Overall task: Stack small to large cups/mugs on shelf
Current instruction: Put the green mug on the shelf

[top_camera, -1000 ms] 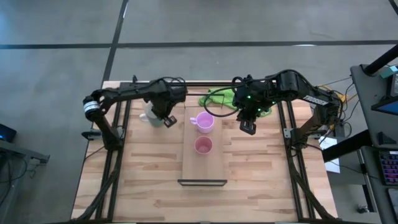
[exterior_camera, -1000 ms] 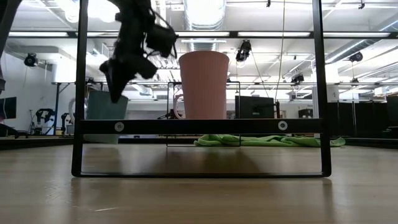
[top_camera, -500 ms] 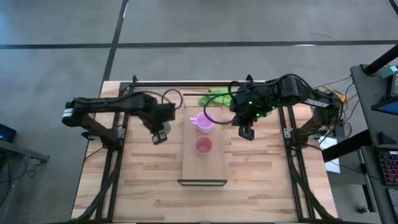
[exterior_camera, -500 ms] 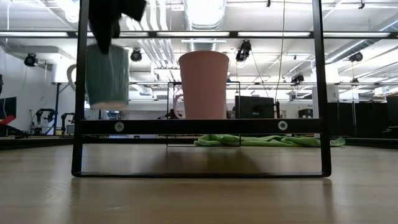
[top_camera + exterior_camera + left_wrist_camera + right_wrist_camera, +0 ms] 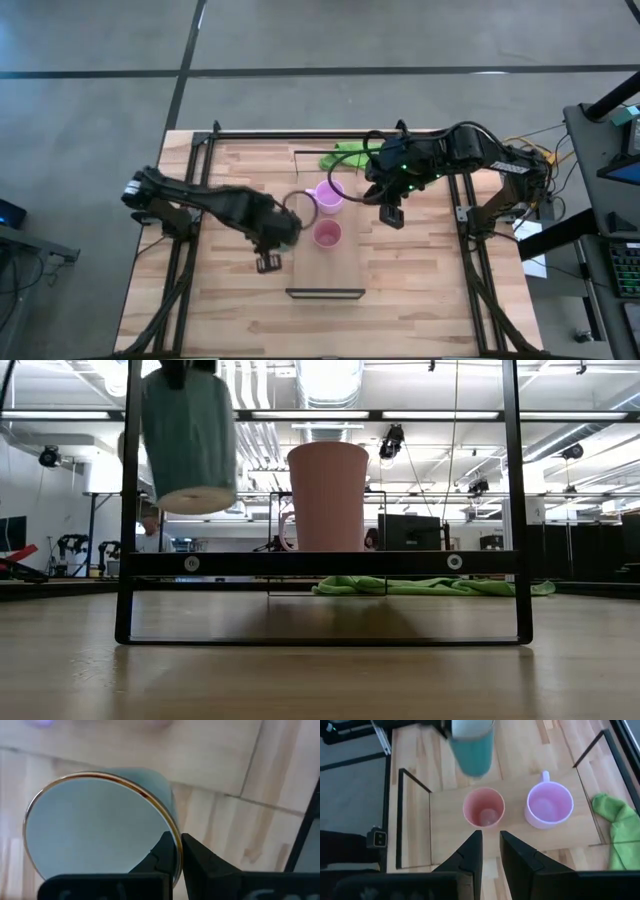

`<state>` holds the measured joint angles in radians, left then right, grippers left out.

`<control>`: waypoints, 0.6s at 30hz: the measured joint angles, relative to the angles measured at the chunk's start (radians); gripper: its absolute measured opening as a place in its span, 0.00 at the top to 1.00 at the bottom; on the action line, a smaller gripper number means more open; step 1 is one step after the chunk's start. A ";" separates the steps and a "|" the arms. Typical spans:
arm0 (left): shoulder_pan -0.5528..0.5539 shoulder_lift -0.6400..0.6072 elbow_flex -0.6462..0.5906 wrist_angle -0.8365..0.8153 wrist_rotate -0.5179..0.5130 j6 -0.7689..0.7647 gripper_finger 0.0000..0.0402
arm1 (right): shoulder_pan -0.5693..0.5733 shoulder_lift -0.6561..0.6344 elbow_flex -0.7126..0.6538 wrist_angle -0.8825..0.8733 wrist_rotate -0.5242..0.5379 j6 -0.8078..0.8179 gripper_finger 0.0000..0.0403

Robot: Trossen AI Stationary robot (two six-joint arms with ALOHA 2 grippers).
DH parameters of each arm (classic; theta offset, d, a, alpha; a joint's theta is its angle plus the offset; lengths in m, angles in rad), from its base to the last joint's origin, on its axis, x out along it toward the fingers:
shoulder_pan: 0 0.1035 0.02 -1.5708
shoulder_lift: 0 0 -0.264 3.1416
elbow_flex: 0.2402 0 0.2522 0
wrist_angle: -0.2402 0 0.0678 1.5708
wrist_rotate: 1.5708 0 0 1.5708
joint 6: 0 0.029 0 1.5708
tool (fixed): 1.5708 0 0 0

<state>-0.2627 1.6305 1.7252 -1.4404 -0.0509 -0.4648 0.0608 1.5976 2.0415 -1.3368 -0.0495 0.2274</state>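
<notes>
**Low view: a raised mug, pinched by its rim, hangs beside the shelf**

Low view shows the teal mug in the air, tilted slightly, its flat base well above the shelf and just left of the salmon-pink cup, which stands upright on the board. From above, the mug is hidden under the left arm at the shelf's left edge, near the salmon-pink cup and the lilac-purple mug behind it.

The left pincer is clamped on the mug's wall, one finger inside the rim and one outside. That thin grasp is the main risk: the glazed wall looks smooth, and a heavy body hanging from one point of its rim could swing or slip free, likely onto the pink cup. A second risk is the descent itself; the mug sits close to the shelf's black end frame and to the pink cup, so a skewed lowering could knock either.

The mug is a smooth cylinder, teal with a brownish line round its lip. The pink cup is a plain, handleless tumbler, narrower at the foot; the lilac mug is wider, with a small handle. The shelf is pale wood on thin black metal. A crumpled green cloth lies on the plank table.

The right pincer hovers beside the lilac mug, fingers parted, holding nothing.
</notes>
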 joint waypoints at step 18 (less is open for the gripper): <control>-0.035 0.270 0.323 -0.008 0.071 -0.020 1.00 | 0.103 0.000 -0.013 0.074 0.000 0.018 0.85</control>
<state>-0.2981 1.9002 2.0484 -1.4487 0.0201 -0.4844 0.1640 1.5978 2.0281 -1.2625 -0.0500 0.2457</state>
